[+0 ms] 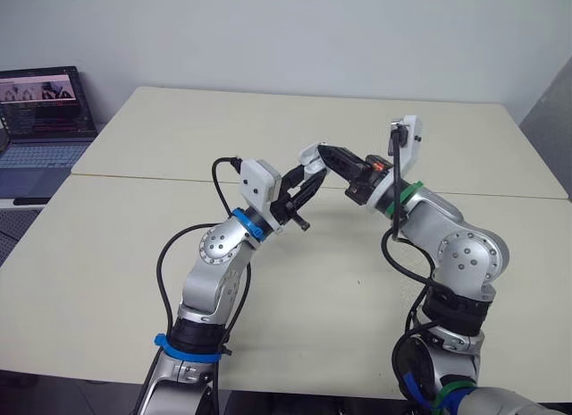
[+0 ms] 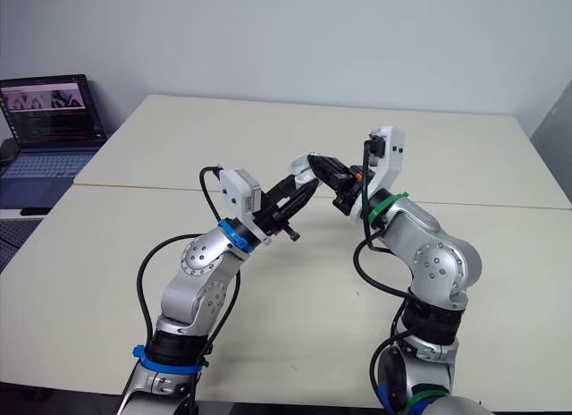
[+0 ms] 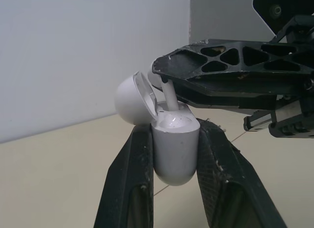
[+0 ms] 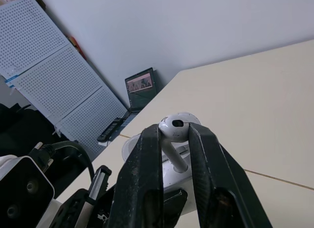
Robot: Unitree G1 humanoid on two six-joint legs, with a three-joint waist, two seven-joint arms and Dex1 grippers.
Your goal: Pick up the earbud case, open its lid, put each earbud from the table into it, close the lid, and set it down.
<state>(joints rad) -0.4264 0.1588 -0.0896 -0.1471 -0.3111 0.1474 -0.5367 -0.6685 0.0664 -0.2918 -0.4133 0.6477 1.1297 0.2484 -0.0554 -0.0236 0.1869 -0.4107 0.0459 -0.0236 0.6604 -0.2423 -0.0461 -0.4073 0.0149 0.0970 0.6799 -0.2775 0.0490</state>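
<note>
**One earbud at the mouth of the open case**

Your earbud case (image 3: 175, 152) is up in the air, well above the counter (image 1: 179, 129), roughly midway between the two arms. It stands upright with its lid (image 3: 130, 99) swung back on the hinge.

The left pincer (image 3: 175, 128) is clamped on the case body, one finger on each side and below the lid seam. That is the right place to hold it, since it leaves the mouth and hinge free.

The earbud (image 4: 173, 127) sits right over the opening with its stem pointing down toward the socket. The right pincer (image 4: 174, 131) is closed on its rounded head. From these views you cannot tell whether the stem tip has entered the case, or whether the other bud is already seated inside.

Treat both pieces as light, hard and glossy. The shell looks smooth enough to slide or twist between the pads if you push sideways, so press straight down along the stem. The hinged lid is probably the weakest part, so keep the right fingers off it as they descend.

Let go of the bud only once it is seated, because a drop from here would likely send it bouncing off the counter.

A laptop (image 1: 45, 120) sits on a separate surface off the far left corner, well away from the work.
</note>
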